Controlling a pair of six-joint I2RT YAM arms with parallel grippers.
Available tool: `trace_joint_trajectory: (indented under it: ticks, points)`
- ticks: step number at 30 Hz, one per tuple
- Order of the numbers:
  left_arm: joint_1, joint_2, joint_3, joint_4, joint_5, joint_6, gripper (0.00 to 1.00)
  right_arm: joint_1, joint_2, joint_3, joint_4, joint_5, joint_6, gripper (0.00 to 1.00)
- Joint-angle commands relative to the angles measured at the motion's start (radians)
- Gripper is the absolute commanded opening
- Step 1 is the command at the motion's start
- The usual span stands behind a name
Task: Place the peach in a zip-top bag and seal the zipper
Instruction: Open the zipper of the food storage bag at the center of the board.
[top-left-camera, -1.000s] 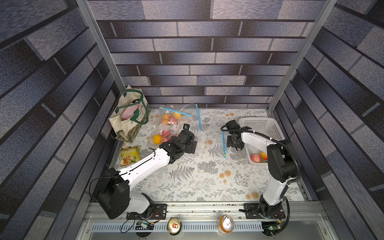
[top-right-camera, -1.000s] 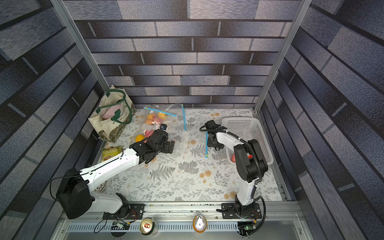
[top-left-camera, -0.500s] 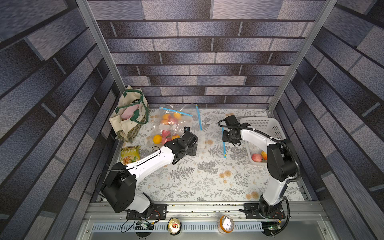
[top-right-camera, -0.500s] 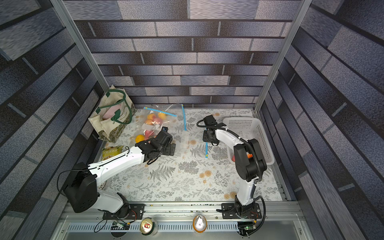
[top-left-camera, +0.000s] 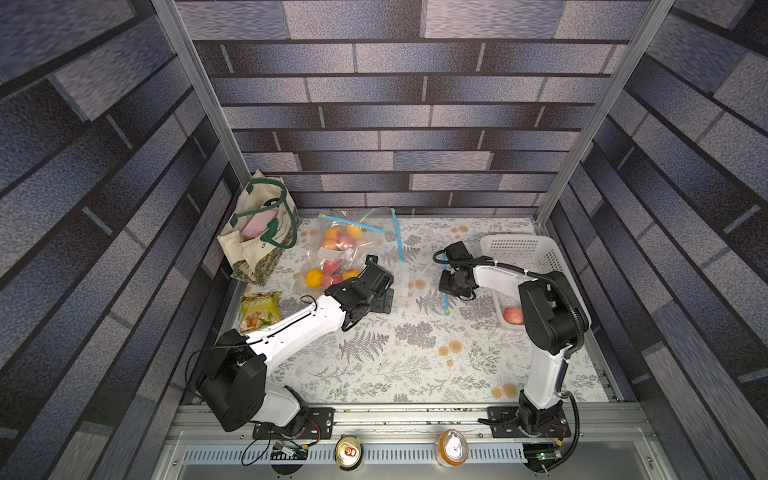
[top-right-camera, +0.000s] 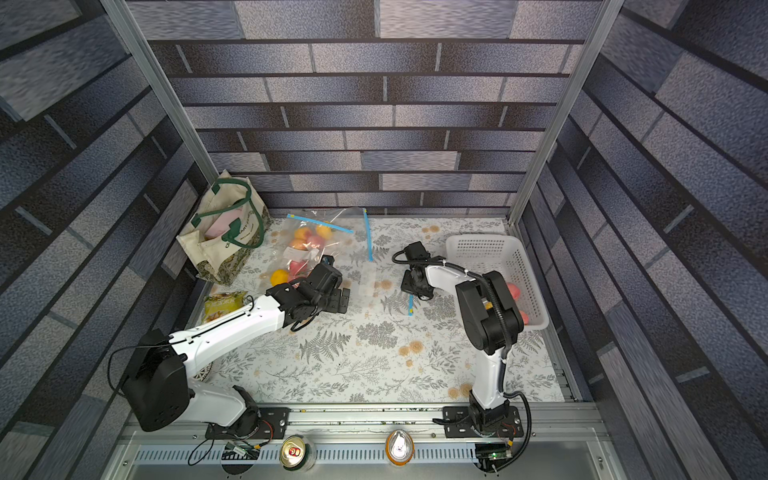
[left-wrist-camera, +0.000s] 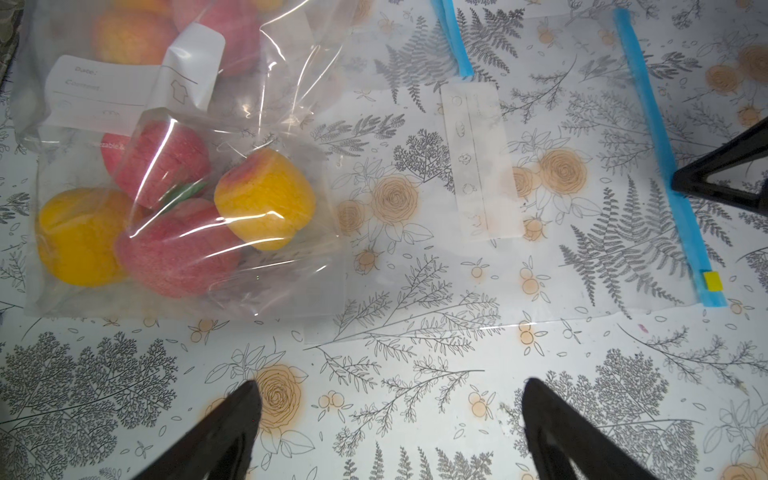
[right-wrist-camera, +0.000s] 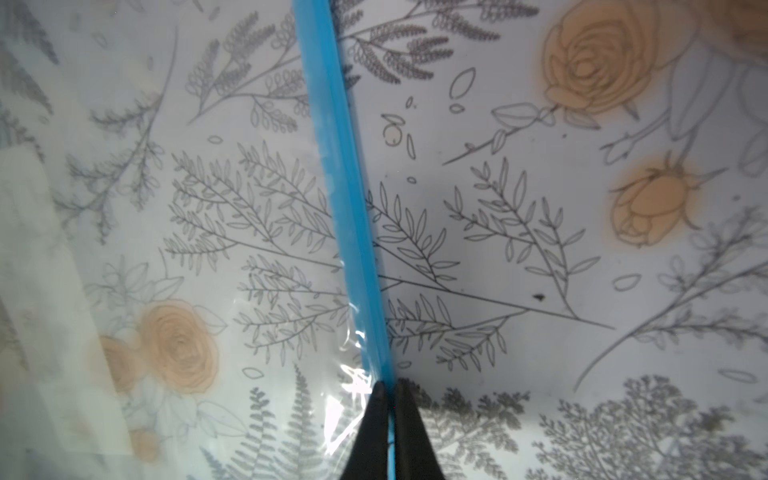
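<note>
Tightly, right claw (right-wrist-camera: 390, 385) pinches the blue zipper (right-wrist-camera: 336, 166).

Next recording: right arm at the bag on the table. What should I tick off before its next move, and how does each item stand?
1. Right pincer shut on the blue zipper strip: ok.
2. Left pincer open, holding nothing: ok.
3. Zip-top bag empty: ok.
4. Its mouth open: cannot tell.
5. Peach bagged: not ok; it lies in the white basket.
</note>
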Motion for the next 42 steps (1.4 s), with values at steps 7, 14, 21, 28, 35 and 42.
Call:
trace_joint_trajectory:
  ticks: [7, 14, 21, 28, 35, 42]
  points:
    - [0.003, 0.070, 0.152, -0.095, 0.151, -0.110, 0.98, 0.015, -0.223, -0.075, 0.032, -0.094, 0.005, 0.00]
    - [0.030, 0.150, 0.225, 0.032, 0.401, -0.267, 0.96, 0.077, -0.368, -0.224, 0.179, -0.242, 0.046, 0.00]
    - [-0.001, 0.268, 0.392, -0.097, 0.280, -0.196, 0.95, 0.049, -0.351, -0.294, 0.104, -0.040, 0.113, 0.32]
    - [-0.013, 0.246, 0.340, -0.097, 0.244, -0.195, 0.96, 0.035, -0.251, -0.325, 0.173, -0.009, 0.112, 0.34]
    - [-0.010, 0.221, 0.301, -0.096, 0.222, -0.185, 0.96, 0.034, -0.163, -0.316, 0.286, -0.103, 0.109, 0.23]
    - [-0.009, 0.229, 0.288, -0.081, 0.228, -0.183, 0.96, 0.036, -0.174, -0.342, 0.383, -0.177, 0.143, 0.00]
